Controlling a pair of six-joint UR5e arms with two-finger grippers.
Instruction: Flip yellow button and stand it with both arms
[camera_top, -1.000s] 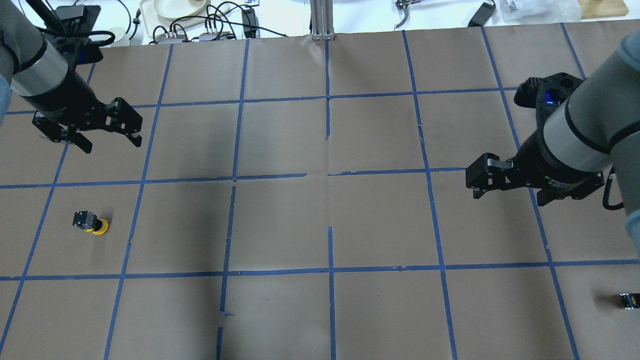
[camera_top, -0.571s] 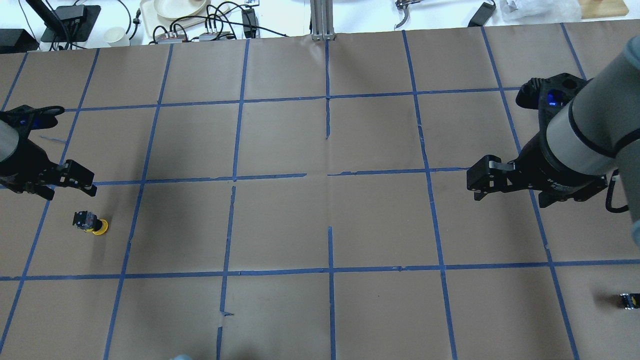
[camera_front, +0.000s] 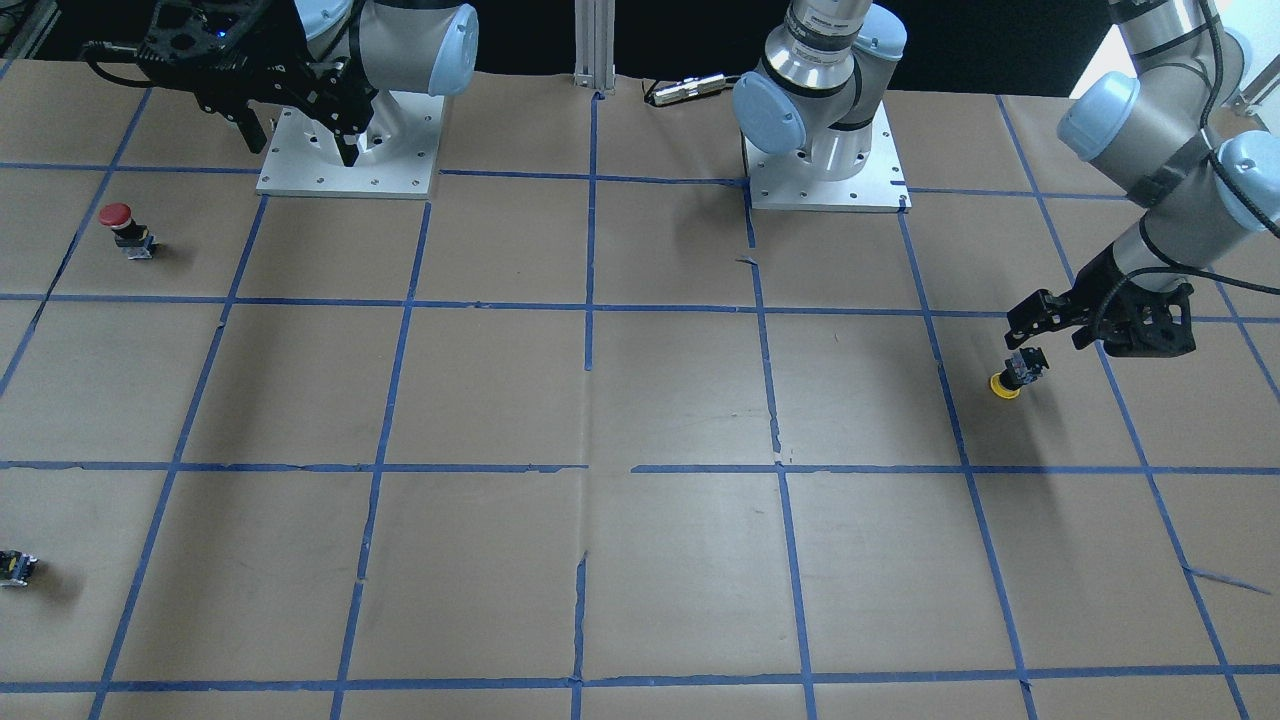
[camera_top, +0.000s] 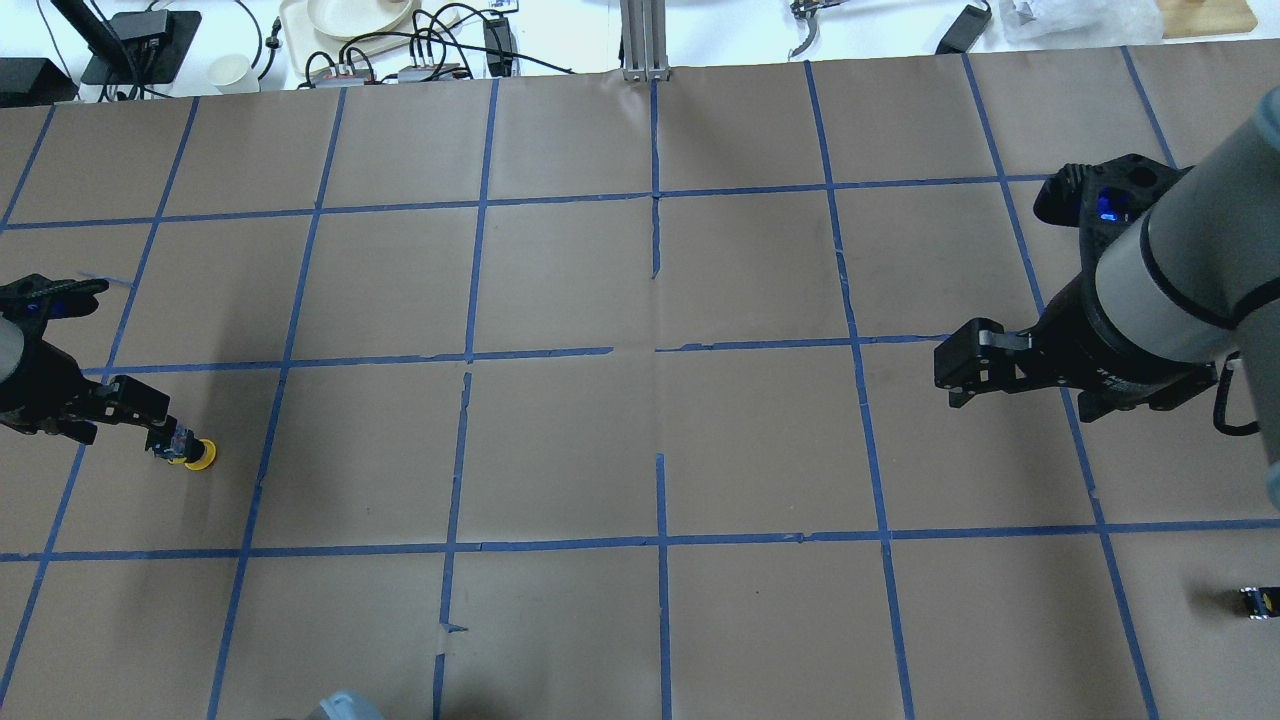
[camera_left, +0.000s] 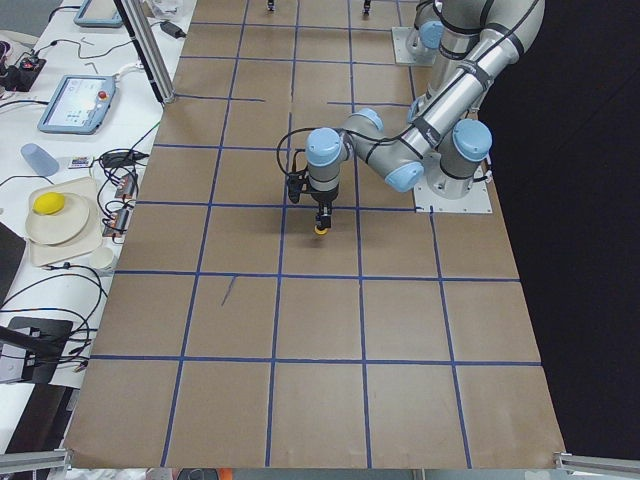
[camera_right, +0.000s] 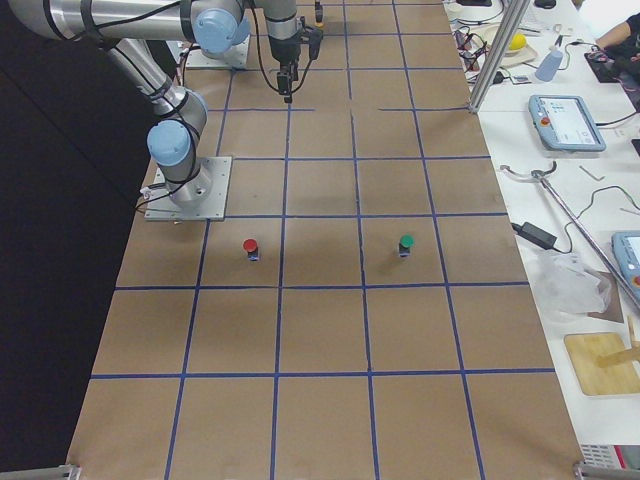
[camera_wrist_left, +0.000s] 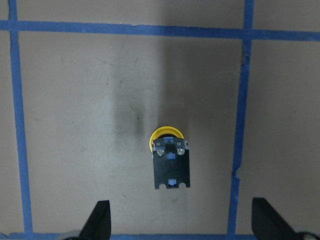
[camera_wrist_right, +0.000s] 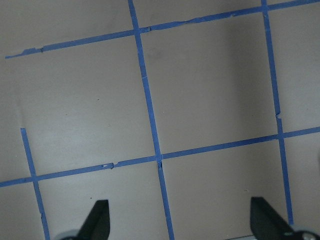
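The yellow button (camera_top: 192, 451) lies on its side at the table's left, cap pointing right, black-grey body toward my left arm. It also shows in the front view (camera_front: 1010, 380) and the left wrist view (camera_wrist_left: 170, 162). My left gripper (camera_top: 130, 430) is open and hovers just above it. In the left wrist view both fingertips (camera_wrist_left: 100, 220) stand wide apart, and the button is centred between them without touching. My right gripper (camera_top: 952, 375) is open and empty, far off over the table's right side. Its wrist view shows only paper and tape.
A red-capped button (camera_front: 125, 228) and a small black-grey part (camera_top: 1258, 601) stand on the right side. A green-capped button (camera_right: 405, 243) shows in the right side view. The arm base plates (camera_front: 350, 160) sit at the robot's edge. Cables and dishes (camera_top: 350, 20) lie past the far edge.
My left gripper has swung from the far left of the table back and down to just over the yellow button. The right gripper has hardly moved. The button has not moved.
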